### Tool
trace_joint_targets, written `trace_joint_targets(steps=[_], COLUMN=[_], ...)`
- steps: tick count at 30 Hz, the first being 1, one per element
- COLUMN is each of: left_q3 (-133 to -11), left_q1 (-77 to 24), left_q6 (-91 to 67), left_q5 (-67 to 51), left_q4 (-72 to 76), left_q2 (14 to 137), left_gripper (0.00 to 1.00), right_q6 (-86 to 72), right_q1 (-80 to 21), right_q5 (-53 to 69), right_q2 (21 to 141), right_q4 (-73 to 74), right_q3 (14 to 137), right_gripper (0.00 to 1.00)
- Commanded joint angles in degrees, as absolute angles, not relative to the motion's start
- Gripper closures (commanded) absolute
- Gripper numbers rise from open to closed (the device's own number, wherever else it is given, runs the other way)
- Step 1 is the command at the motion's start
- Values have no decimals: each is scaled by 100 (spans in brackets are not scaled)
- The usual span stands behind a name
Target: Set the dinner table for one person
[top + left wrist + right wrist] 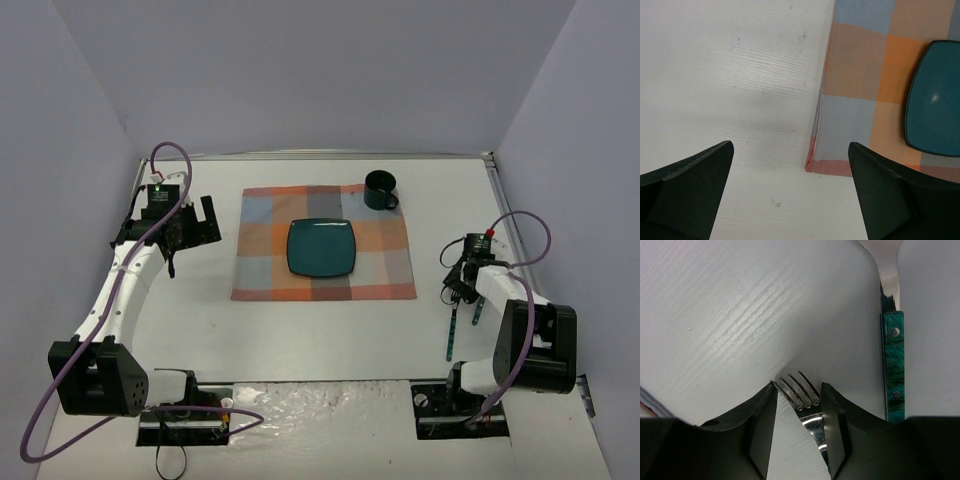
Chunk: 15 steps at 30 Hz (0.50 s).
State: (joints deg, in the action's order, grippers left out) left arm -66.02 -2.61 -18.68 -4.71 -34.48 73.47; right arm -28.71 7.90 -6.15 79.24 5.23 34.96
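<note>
The white dinner table (320, 340) carries an orange-blue-grey plaid placemat (322, 256). A teal square plate (321, 247) lies on its middle and a dark teal mug (380, 190) stands at its far right corner. My right gripper (458, 292) is low at the table's right side. In the right wrist view it (797, 390) is closing on the head of a fork (807, 402), tines pointing away. The fork's teal handle (450, 338) trails toward the near edge. A teal-handled utensil (892, 365) lies just right of it. My left gripper (790, 150) is open and empty, left of the placemat.
The placemat's near left corner (812, 165) and the plate's edge (932, 100) show in the left wrist view. Grey walls close the table at the back and both sides. The arm bases stand at the near edge.
</note>
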Motion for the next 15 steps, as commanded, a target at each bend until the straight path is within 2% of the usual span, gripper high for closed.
trace_joint_targets(steps=[1, 6, 8, 15], left_q3=[-6891, -6891, -6883, -6873], left_q1=[-281, -282, -289, -298], left_q6=[-1811, -1802, -1802, -1792], left_q5=[-466, -457, -457, -386], left_q4=[-3367, -3366, -3366, -3366], left_q2=[7145, 7153, 7154, 7154], left_gripper=[3, 3, 3, 3], right_q6=[-2936, -2961, -2962, -2883], right_q1=[800, 693, 599, -211], right_q5=[-693, -757, -844, -1599], right_q2=[8066, 8205, 8296, 8870], right_q4=[511, 359, 304, 272], right_q3=[3698, 3816, 3902, 4776], right_gripper=[74, 95, 100, 100])
